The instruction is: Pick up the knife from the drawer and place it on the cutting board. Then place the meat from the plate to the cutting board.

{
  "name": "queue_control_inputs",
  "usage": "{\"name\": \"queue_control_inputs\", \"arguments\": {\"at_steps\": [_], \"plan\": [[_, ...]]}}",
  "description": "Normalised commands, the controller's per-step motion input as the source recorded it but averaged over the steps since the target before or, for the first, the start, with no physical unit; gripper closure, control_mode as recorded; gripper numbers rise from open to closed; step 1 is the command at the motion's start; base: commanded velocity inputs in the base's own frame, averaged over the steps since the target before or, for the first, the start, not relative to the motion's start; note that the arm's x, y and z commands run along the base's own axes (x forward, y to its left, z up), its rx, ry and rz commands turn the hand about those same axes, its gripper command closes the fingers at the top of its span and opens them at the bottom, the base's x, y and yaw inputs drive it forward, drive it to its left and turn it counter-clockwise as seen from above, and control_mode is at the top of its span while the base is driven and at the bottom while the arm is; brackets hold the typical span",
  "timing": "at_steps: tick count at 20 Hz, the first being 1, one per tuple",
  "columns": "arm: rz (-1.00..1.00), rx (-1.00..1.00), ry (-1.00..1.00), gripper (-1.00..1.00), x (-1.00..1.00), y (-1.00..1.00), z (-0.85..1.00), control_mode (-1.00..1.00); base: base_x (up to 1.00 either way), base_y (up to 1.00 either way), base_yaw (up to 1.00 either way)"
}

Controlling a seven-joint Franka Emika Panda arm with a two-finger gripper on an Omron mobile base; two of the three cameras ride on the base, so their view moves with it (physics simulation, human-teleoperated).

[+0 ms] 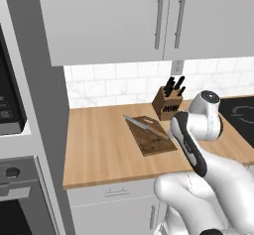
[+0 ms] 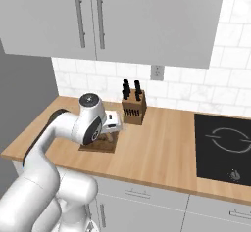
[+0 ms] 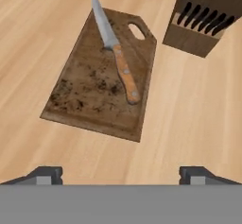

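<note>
The knife (image 3: 116,54), with a silver blade and a light wooden handle, lies slantwise on the dark cutting board (image 3: 85,93), its tip just past the board's far edge. From the left base view, the knife (image 1: 147,126) rests along the far part of the board (image 1: 155,145). My gripper (image 3: 121,174) hangs above the counter just short of the board, open, with nothing between its fingertips (image 3: 46,174). My white hand covers most of the board (image 2: 96,147) in the right base view. The plate and the meat are out of view.
A tan knife block (image 3: 202,21) with black-handled knives stands just behind and right of the board, also seen from the base (image 1: 168,103). A black cooktop (image 2: 225,145) lies to the right. Drawer fronts (image 1: 117,193) under the counter are shut. An oven column (image 1: 20,130) bounds the left.
</note>
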Motion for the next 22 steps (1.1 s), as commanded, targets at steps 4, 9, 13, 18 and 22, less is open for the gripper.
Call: {"name": "queue_control_inputs", "arguments": {"at_steps": [4,9,13,18,22], "plan": [[-0.04,0.00,0.02,-1.00,-0.18,0.09,1.00,-1.00,0.00,0.00,0.00],[0.00,0.00,0.00,-1.00,0.00,0.00,0.00,1.00,-0.68,0.03,-0.02],[0.00,0.00,0.00,-1.00,0.00,0.00,0.00,1.00,-1.00,-0.38,0.00],[0.00,0.00,0.00,-1.00,0.00,0.00,0.00,1.00,-0.63,-0.73,-0.01],[0.00,0.00,0.00,-1.00,0.00,0.00,0.00,1.00,-0.04,-1.00,-0.32]]}}
